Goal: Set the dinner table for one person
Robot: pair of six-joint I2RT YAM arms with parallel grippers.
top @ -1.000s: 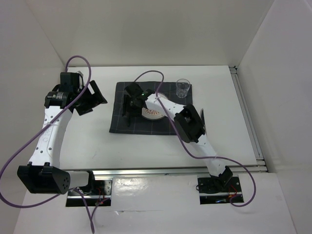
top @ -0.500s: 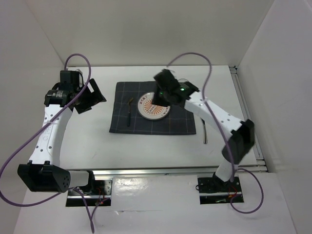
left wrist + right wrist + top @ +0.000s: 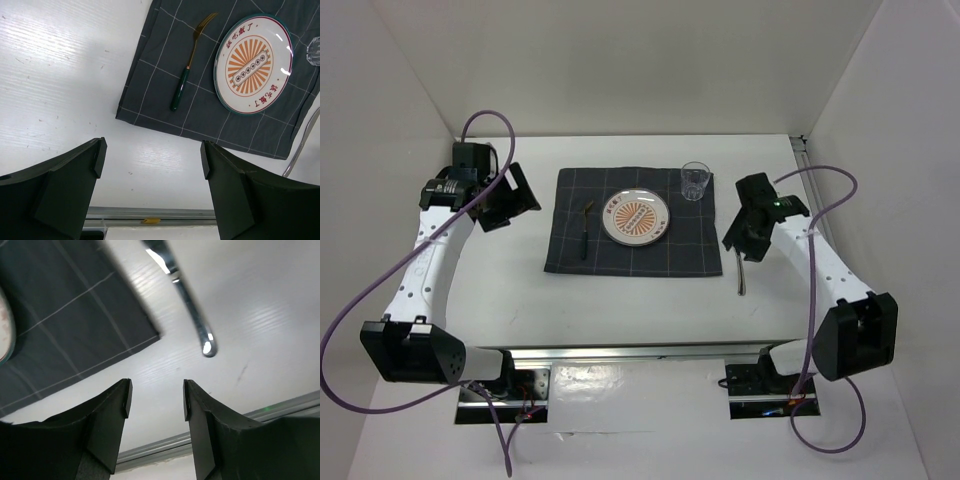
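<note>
The white dinner table (image 3: 620, 300) holds a dark grey checked mat (image 3: 670, 255). On the mat lie a round plate with an orange sunburst (image 3: 636, 219) and, to its left, a fork with a gold head and dark green handle (image 3: 585, 228). A clear glass (image 3: 696, 181) stands at the mat's far right corner. A silver utensil (image 3: 742, 278) lies on the bare table right of the mat. My right gripper (image 3: 740, 240) hovers over its far end, open and empty. My left gripper (image 3: 512, 205) is open and empty, left of the mat.
The left wrist view shows the fork (image 3: 190, 62), plate (image 3: 253, 62) and mat (image 3: 220, 115) ahead of the open left gripper (image 3: 152, 160). The right wrist view shows the utensil's handle (image 3: 192, 310) and the mat's corner (image 3: 65, 315). A metal rail (image 3: 825, 240) runs along the table's right edge.
My right arm has swung from over the plate and mat to the right side of the table, above the silver utensil. The left arm has barely moved.
</note>
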